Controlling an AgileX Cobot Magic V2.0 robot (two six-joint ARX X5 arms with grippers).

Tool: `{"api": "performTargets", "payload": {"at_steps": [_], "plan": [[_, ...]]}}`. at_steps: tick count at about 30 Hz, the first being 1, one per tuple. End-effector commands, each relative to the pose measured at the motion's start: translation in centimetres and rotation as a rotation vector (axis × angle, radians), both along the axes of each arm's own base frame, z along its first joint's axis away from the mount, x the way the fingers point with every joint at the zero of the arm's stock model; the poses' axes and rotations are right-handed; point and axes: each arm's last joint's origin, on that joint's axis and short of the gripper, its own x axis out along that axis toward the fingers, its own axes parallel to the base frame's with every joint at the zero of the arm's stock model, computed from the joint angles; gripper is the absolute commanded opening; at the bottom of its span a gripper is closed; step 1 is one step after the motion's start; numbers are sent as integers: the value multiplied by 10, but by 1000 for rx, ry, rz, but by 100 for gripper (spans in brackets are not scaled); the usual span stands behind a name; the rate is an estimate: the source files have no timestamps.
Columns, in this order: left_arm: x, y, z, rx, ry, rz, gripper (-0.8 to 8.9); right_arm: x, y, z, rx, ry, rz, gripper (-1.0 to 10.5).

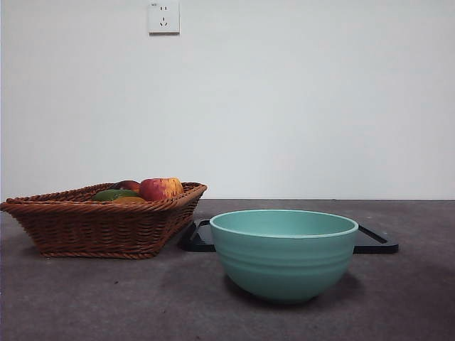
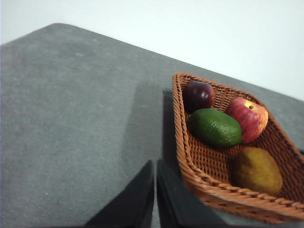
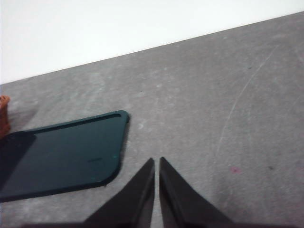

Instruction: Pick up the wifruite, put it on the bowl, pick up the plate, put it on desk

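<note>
The wifruite point(image 2: 256, 170), a dull brown oval fruit, lies in the near corner of the wicker basket point(image 2: 186, 156); in the front view only its top point(image 1: 129, 199) shows above the basket rim. The teal bowl point(image 1: 284, 257) stands empty on the desk point(image 1: 85, 302), right of the basket. Behind the bowl lies the plate point(image 1: 375, 241), a flat black rectangular tray, which also shows in the right wrist view point(image 3: 61, 156). My left gripper point(image 2: 155, 164) hangs shut above the desk beside the basket. My right gripper point(image 3: 156, 160) is shut above bare desk next to the plate's corner.
The basket point(image 1: 99, 227) also holds a red-yellow apple point(image 2: 248, 118), a green fruit point(image 2: 215, 127) and a dark plum point(image 2: 198, 95). A white wall with a socket point(image 1: 163, 17) closes the back. Neither arm shows in the front view.
</note>
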Motion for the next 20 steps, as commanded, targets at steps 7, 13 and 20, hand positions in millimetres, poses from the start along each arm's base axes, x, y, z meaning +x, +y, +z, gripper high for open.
{"api": "performTargets", "payload": {"at_steps": [7, 13, 20], "plan": [[-8, 0, 36, -128, -93, 16, 10, -8, 1, 41, 64, -119, 14, 7], [-23, -1, 78, -117, -175, 6, 10, -24, 1, 85, 26, -250, 20, 7], [-41, -4, 123, -40, -143, -32, 10, -42, 1, 131, -81, -269, 40, 7]]}}
